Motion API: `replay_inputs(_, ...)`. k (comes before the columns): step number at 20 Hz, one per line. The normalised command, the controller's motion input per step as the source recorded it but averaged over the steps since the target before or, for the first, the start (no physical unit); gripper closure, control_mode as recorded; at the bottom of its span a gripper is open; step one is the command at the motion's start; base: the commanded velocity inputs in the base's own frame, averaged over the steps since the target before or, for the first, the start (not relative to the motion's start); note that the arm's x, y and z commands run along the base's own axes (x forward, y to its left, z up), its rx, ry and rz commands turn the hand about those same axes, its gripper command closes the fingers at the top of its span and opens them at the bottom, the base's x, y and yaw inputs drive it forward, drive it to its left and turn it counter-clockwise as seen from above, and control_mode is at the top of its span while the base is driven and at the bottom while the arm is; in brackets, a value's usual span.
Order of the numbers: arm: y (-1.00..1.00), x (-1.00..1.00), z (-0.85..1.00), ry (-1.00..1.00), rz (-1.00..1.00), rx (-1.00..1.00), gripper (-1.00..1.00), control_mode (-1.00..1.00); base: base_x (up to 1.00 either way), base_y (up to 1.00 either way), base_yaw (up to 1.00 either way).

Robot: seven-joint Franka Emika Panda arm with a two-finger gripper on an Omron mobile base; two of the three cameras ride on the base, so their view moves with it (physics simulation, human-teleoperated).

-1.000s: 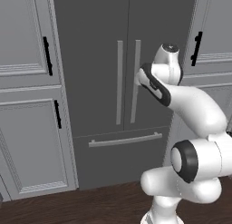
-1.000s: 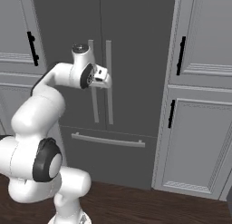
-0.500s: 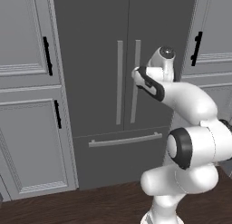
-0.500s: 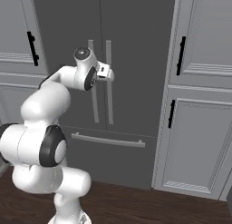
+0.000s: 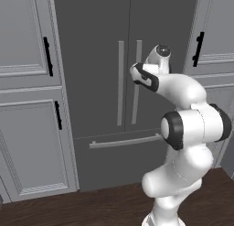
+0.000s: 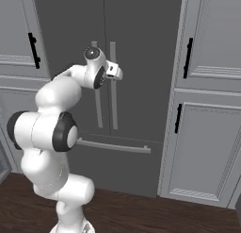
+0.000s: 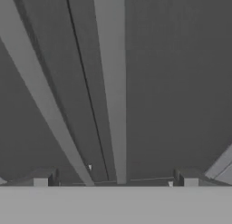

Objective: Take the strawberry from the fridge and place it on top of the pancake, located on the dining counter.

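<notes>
The fridge (image 5: 114,83) stands shut, both doors closed and the bottom drawer in, so the strawberry is presumably inside, hidden from every view. The arm reaches forward at handle height with the tool (image 7: 115,178) spread wide. In the hand view its two tips sit at 7 and 5 o'clock, and the right handle (image 7: 111,82) runs up from between them toward 12 o'clock. The left handle (image 7: 41,87) slants off toward 10 o'clock, its lower end also between the tips. That placement suggests the tool is lined up to straddle the right bar and pull that door open. Whether the tips already reach past the bar cannot be told. From the right base view the tool (image 6: 117,72) hangs just in front of the handles, at about 11 o'clock in that picture. Cabinets (image 6: 207,109) flank the fridge on both sides.
</notes>
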Motion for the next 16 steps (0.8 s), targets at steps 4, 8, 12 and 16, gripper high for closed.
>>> replay_inputs(4,-0.3,0.57,0.0,0.0,0.07,0.06,-1.0,-1.0,0.0,0.0,0.0)
replay_inputs(8,0.0,0.57,0.0,0.0,0.0,0.0,-1.0,-1.0,0.0,0.0,0.0)
replay_inputs(12,0.0,0.62,0.0,0.0,0.0,0.0,-1.0,-1.0,0.0,0.0,0.0)
replay_inputs(16,0.0,0.48,-0.06,-0.02,0.0,0.0,-1.0,-1.0,0.0,0.0,0.0)
